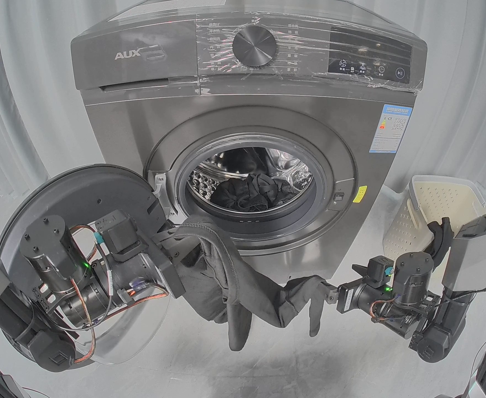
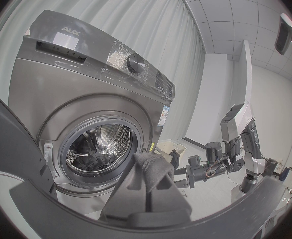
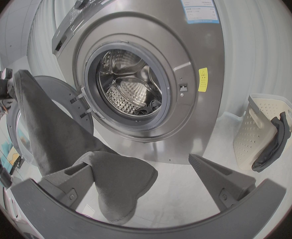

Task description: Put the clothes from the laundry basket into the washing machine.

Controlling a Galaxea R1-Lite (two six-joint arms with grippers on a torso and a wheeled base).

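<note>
Dark garment (image 1: 237, 288) slung before the open washing machine (image 1: 287, 111), left end pinched by the left gripper (image 2: 151, 180), right end draped over one finger of the spread right gripper (image 3: 138, 161).

One washing machine (image 1: 243, 111), with one round door (image 1: 82, 205) hanging open, one dial (image 1: 254, 46), one blue label (image 1: 390, 129) and one yellow sticker (image 1: 359, 194). One laundry basket (image 1: 447, 200) of pale plastic. Three lots of clothing: one dark grey garment (image 1: 226, 283) strung between the two grippers, left gripper (image 2: 148, 183) and right gripper (image 1: 327, 294); one dark garment (image 1: 441, 239) draped over the basket's rim; one heap of dark clothes (image 1: 251, 192) in the drum, number of pieces there impossible to tell.
</note>
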